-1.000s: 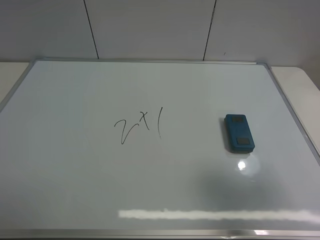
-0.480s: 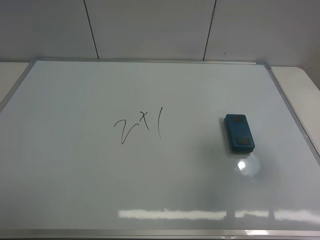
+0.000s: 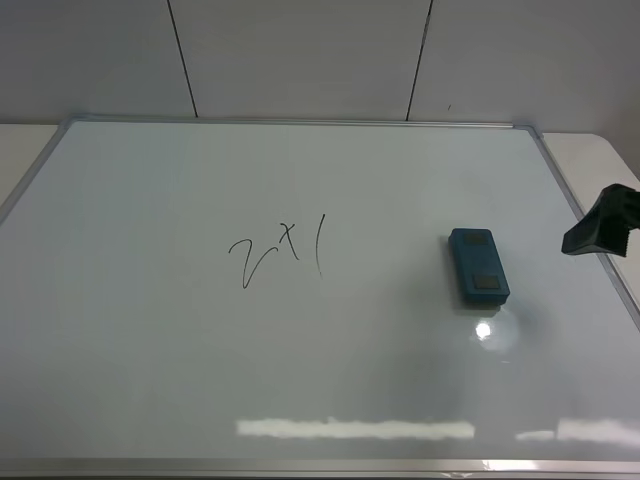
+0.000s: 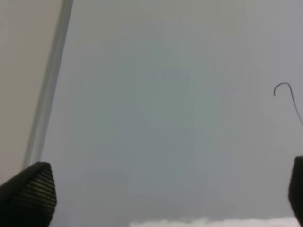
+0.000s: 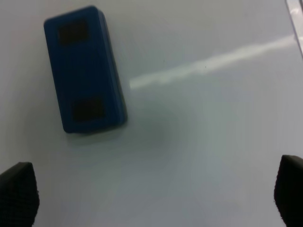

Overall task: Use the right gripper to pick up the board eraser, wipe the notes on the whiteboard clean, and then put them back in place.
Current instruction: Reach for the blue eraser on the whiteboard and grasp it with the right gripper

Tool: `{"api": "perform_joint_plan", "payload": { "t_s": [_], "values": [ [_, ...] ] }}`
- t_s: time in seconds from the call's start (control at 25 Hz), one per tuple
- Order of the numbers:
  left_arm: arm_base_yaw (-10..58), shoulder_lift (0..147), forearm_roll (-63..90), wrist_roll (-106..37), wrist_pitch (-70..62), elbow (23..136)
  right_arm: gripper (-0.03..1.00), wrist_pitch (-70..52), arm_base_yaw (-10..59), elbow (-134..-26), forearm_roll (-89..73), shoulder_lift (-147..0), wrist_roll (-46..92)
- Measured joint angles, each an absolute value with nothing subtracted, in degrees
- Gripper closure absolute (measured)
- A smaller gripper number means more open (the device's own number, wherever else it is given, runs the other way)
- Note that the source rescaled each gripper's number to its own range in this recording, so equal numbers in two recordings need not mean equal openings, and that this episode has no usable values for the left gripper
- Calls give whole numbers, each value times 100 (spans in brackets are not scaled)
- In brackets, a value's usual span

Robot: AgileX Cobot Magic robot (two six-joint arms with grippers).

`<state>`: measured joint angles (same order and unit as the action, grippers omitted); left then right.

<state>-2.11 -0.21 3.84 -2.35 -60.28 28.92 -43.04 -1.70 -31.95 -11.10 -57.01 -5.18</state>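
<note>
The eraser (image 3: pixel 479 265) lies flat on the whiteboard (image 3: pixel 150 350), in its right half, at about 3 o'clock from the board's middle. Its long axis is seen to run nearly from 12 to 6 o'clock in the high view, tipped slightly toward 11 and 5. The notes (image 3: pixel 280 255) are unwiped and are found at 9 o'clock from the eraser, well apart from it.

The right gripper (image 5: pixel 154 196) is held above the board's right edge with its jaws spread wide and nothing between them. From it the eraser lies between 8 and 9 o'clock in the high view. In the right wrist view the eraser is shown off to one side of the gap, not yet between the fingers.

It is judged that a sideways shift toward 8 or 9 o'clock is called for, with the jaws set across the eraser's short sides before any descent.

The left gripper (image 4: pixel 163 194) is also spread and empty, near the board's left frame (image 4: pixel 49 94). It is much farther from the eraser than the right one.
</note>
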Motion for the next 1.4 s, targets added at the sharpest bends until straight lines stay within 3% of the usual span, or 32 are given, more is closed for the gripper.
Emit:
{"api": "perform_joint_plan", "payload": {
  "t_s": [0.4, 0.96, 1.4],
  "values": [
    [-211, -21, 384, -235, -6028, 2892, -3, -4149, -147, -3587, -1110, -6960, -456],
    [-211, -21, 384, -235, -6028, 2892, -3, -4160, 1133, -4797, -764, -8766, -1059],
    [-211, -21, 384, -235, -6028, 2892, -3, -3878, 1234, -4884, -324, -9403, -1385]
  ]
}}
